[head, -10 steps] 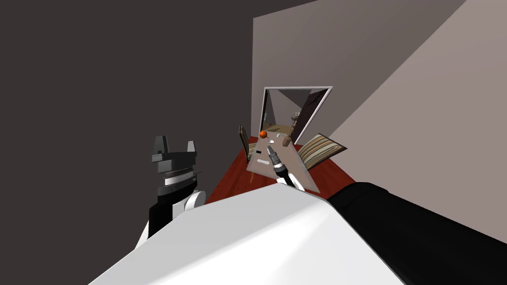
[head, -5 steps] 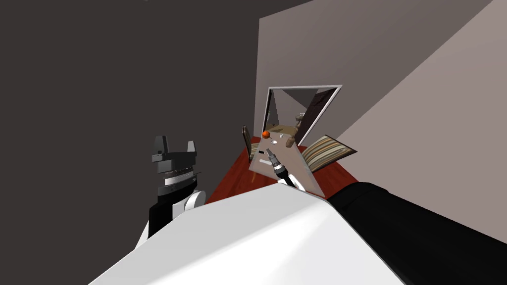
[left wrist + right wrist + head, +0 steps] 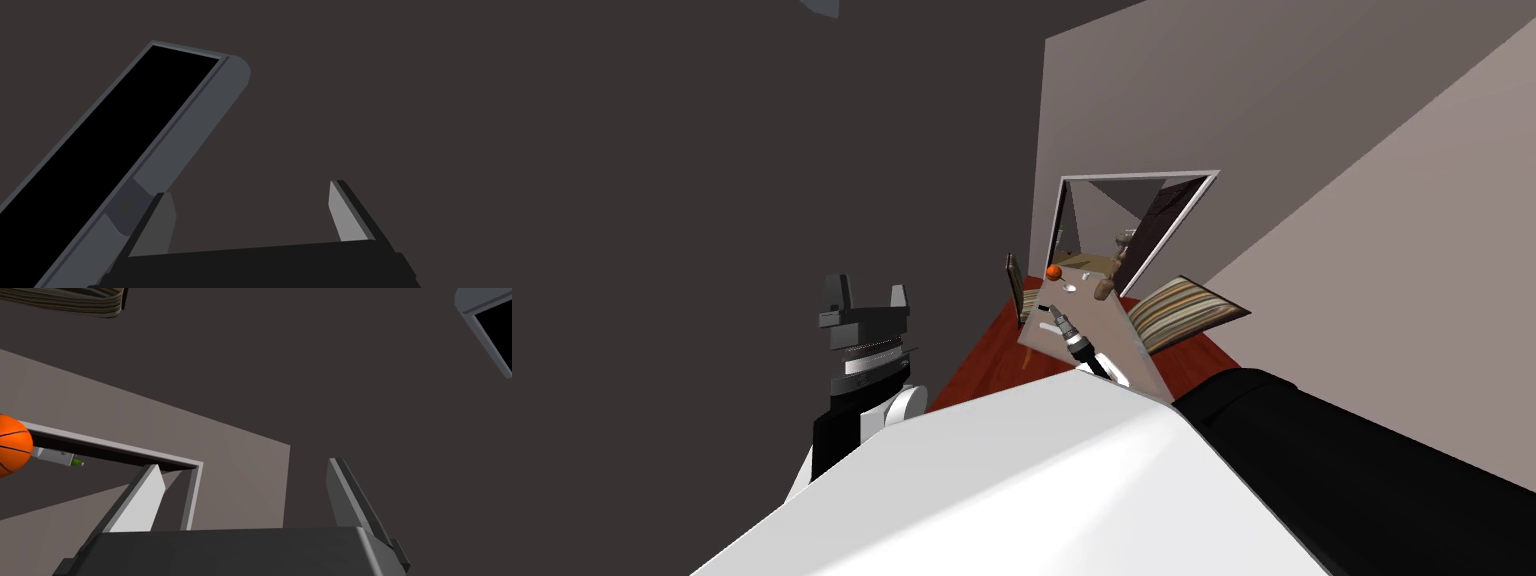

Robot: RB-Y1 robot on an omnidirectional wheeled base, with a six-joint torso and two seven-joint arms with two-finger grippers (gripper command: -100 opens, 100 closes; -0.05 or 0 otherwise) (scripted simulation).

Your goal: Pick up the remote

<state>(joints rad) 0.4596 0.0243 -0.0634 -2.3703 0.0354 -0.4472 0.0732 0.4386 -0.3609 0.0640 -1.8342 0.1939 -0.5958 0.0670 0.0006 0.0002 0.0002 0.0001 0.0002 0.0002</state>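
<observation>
The remote (image 3: pixel 1043 306) is a small black bar lying near the left edge of a pale table (image 3: pixel 1102 345) ahead of me. My right gripper (image 3: pixel 1055 315) reaches over the table just to the remote's right, and I cannot tell whether they touch. In the right wrist view this gripper (image 3: pixel 244 464) is open with nothing between its fingers. My left gripper (image 3: pixel 867 292) is raised at my left side, away from the table. Its wrist view shows it (image 3: pixel 250 190) open and empty.
An orange ball (image 3: pixel 1053 271) (image 3: pixel 12 445), a brown object (image 3: pixel 1104 290) and a small white item (image 3: pixel 1070 288) sit farther back on the table. Striped chairs (image 3: pixel 1182 310) (image 3: pixel 1014 285) flank it on a red floor (image 3: pixel 982 360). A white-framed doorway (image 3: pixel 1132 215) stands behind.
My view has swung slightly, so the table and doorway sit further right in the picture. The right gripper now stands closer to the remote. The left arm has not moved.
</observation>
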